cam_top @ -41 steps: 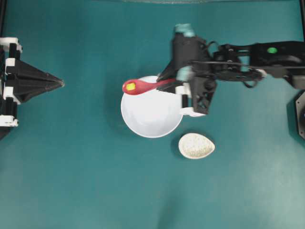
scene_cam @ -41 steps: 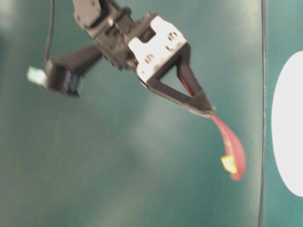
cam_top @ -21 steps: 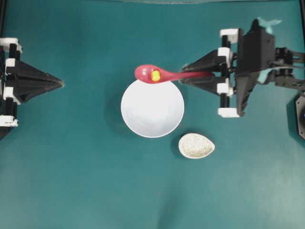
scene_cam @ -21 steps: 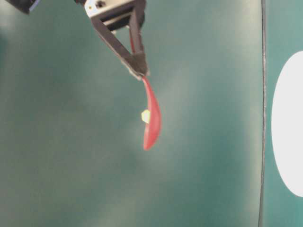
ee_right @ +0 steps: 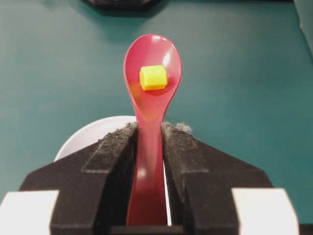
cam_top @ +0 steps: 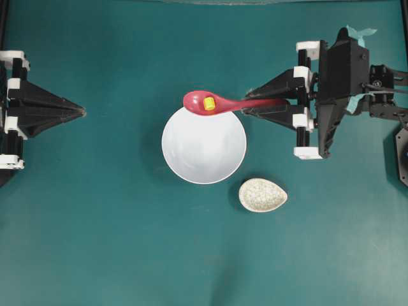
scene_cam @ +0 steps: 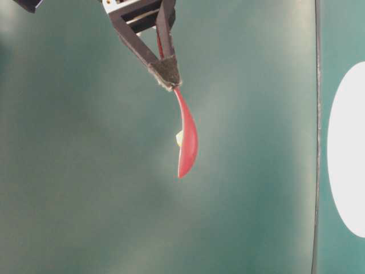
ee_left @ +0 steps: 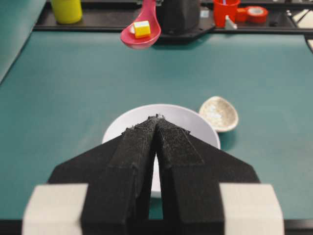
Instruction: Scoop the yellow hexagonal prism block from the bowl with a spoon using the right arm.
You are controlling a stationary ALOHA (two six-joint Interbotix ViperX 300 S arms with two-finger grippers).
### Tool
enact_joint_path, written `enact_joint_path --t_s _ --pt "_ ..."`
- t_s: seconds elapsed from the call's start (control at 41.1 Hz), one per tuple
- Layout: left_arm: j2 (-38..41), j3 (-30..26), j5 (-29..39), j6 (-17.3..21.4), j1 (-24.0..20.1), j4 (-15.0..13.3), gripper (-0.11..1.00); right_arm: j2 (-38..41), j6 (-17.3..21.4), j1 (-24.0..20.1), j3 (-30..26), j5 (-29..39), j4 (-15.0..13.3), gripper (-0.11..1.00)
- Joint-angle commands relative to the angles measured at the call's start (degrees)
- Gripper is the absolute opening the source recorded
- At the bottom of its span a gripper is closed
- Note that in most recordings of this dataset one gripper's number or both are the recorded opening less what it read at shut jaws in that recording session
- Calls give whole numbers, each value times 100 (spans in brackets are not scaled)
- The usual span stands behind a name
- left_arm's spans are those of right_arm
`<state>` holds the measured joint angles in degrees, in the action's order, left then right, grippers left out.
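From overhead, my right gripper [cam_top: 271, 106] is clamped on the handle of the spoon [cam_top: 220, 103], whose head hangs over the far rim of the bowl [cam_top: 204, 153]. The yellow hexagonal prism block [cam_top: 209, 103] sits in the spoon's head; the bowl looks empty, so I judge the scoop done, with only a steady carry left. My left gripper [cam_top: 80, 111] rests well to the left, jaws together.

At table level, the spoon [scene_cam: 186, 140] hangs clear of the surface, the block [scene_cam: 179, 137] barely peeking out.

My left wrist view shows the spoon [ee_left: 142, 30] raised beyond the bowl [ee_left: 195, 120].

My right wrist view shows my pads [ee_right: 117, 152] squeezing the handle, block [ee_right: 153, 77] centred.
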<state>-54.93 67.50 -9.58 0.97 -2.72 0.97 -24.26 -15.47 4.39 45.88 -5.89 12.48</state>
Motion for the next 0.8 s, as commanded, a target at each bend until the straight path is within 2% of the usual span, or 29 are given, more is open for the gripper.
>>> enact_joint_path --t_s 0.0,0.779 --pt "44 -44 -35 0 -9 18 -1 -26 44 -18 -114 -62 18 23" --pt "-88 -70 53 -70 -9 18 -1 -26 18 -18 -141 -229 9 23"
